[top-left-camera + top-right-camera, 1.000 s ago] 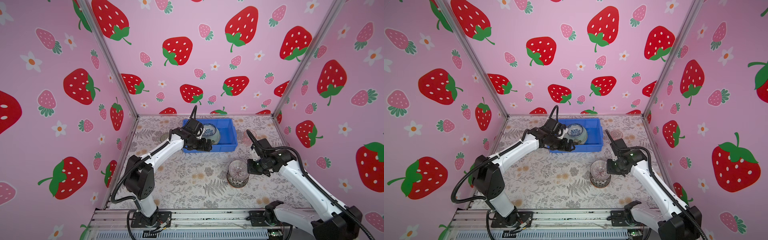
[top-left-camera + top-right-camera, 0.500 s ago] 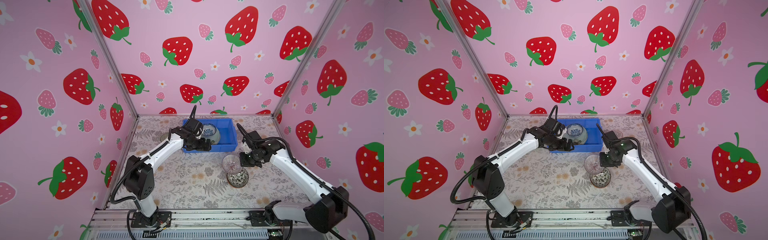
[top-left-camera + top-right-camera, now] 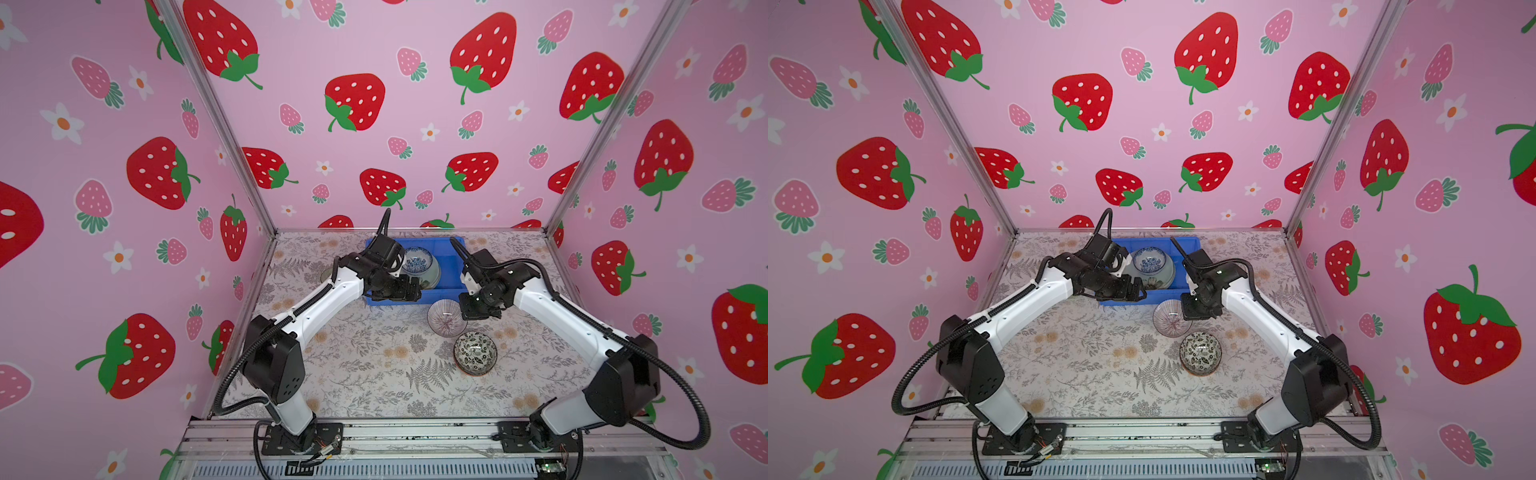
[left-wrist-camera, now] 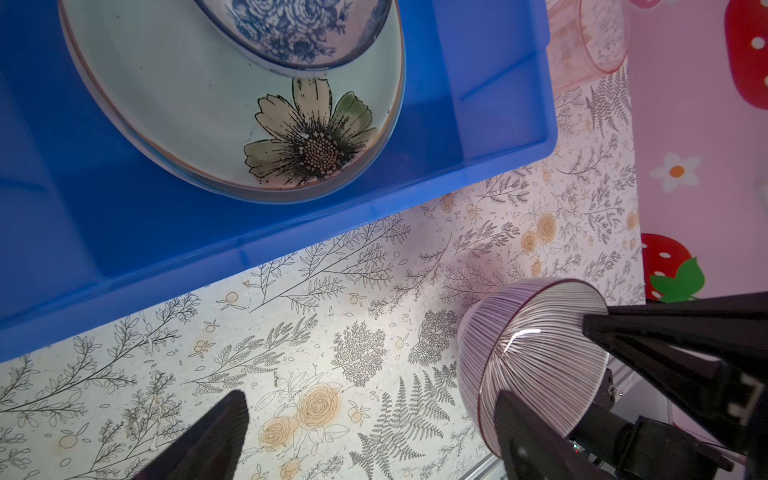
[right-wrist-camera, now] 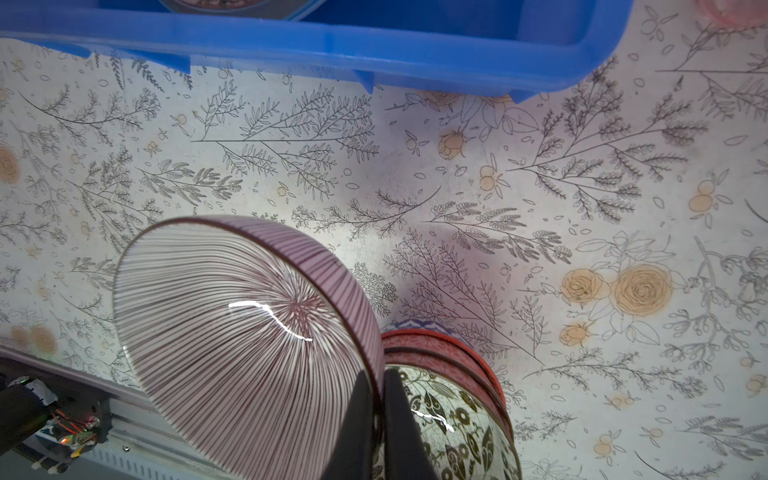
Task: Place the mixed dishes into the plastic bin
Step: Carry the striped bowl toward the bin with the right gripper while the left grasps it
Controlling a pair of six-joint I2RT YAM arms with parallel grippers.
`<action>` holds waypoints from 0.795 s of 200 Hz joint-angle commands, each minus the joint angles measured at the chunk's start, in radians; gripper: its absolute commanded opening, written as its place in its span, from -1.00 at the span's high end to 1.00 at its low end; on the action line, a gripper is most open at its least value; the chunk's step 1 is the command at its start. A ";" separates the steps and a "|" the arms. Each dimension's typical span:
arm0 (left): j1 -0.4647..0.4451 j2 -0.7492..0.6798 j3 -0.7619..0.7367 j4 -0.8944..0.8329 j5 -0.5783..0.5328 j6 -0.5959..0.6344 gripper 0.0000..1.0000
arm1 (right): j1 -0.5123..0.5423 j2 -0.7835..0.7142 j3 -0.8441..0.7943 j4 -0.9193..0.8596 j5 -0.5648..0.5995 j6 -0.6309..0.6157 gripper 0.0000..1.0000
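Purple-striped, the bowl [image 3: 446,319] hangs tilted by its rim in our clenched right tool [image 3: 466,309], just near of the bin [image 3: 440,296]; we should bring it left and hand it to the other tool, left tool [image 3: 411,291] spread wide.

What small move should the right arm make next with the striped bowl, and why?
Probably carry the striped bowl left, in front of the blue bin, to between the open left fingers for a handover. The right gripper is shut on its rim; it hangs just outside the bin.
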 commanded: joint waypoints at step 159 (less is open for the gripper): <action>0.003 0.022 0.031 -0.055 -0.029 0.007 -0.39 | 0.081 0.202 0.301 0.001 -0.006 -0.049 0.98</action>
